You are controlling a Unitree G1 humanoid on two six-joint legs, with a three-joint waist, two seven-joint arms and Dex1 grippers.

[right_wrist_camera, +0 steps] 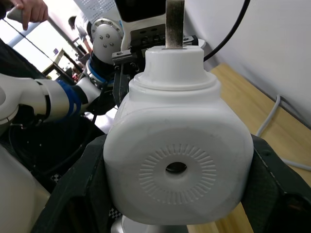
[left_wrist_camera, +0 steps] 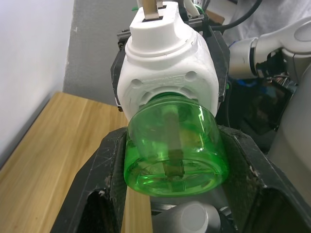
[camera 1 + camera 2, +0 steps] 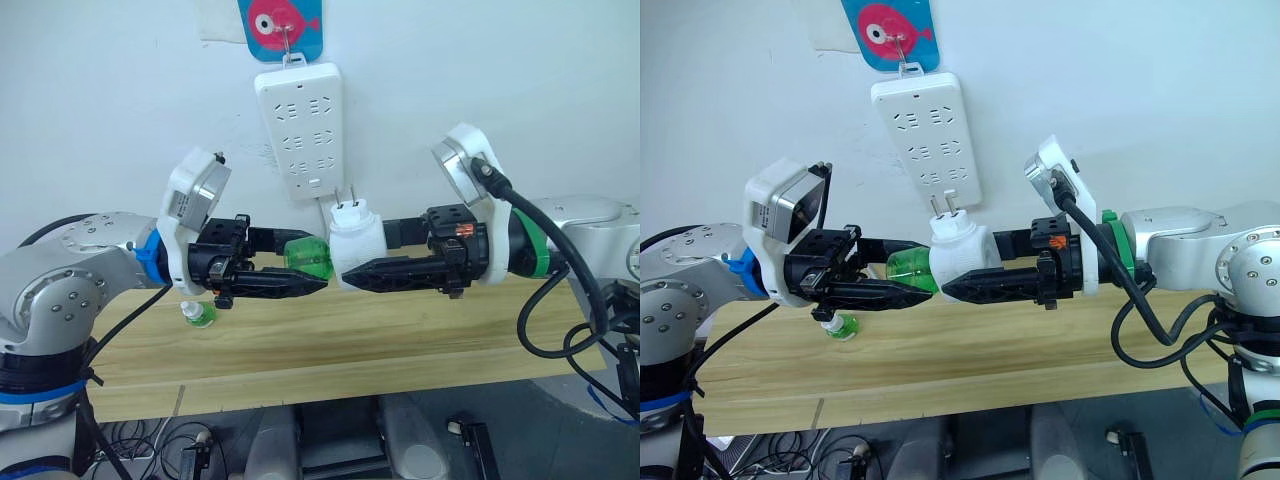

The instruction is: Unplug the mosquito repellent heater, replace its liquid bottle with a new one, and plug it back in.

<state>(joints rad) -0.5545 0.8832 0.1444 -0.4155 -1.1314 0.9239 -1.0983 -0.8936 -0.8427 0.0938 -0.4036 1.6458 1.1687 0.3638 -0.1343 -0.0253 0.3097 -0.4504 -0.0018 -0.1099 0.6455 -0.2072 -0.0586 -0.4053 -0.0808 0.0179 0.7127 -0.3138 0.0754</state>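
- Left of centre in the head view: left gripper (image 3: 300,268) has its fingers closed around the liquid bottle (image 3: 309,257). Its wrist view shows a black finger on each side of the green body.
- Lower left, on the wooden table (image 3: 400,330): the new one (image 3: 199,314) stands under the left arm, well apart from the held pair. Green body with a whitish cap, partly hidden by the gripper.
- Centre: mosquito repellent heater (image 3: 357,250) is held in the air just below the power strip (image 3: 300,130), prongs up and clear of the sockets. So it is unplugged.
- Right of centre: right gripper (image 3: 350,272) is clamped on the heater, fingers on its two flanks, as its wrist view confirms.
- Step in hand, my read: separating the bottle from the heater. The bottle's neck is seated in the heater's collar and the two sit end to end along one line.
- To do it well: hold the heater rigid with the right and turn the bottle about its own axis with the left. Pull apart along that axis only once it is loose, and don't cock it sideways, since the wick runs up the middle.
- Looks:
  - Heater: white rounded cube, with a round hole ringed by radial slots on the face and a stubby plug boss on top.
  - Bottle: translucent green, capless, wick visible inside. Liquid level, can't tell.
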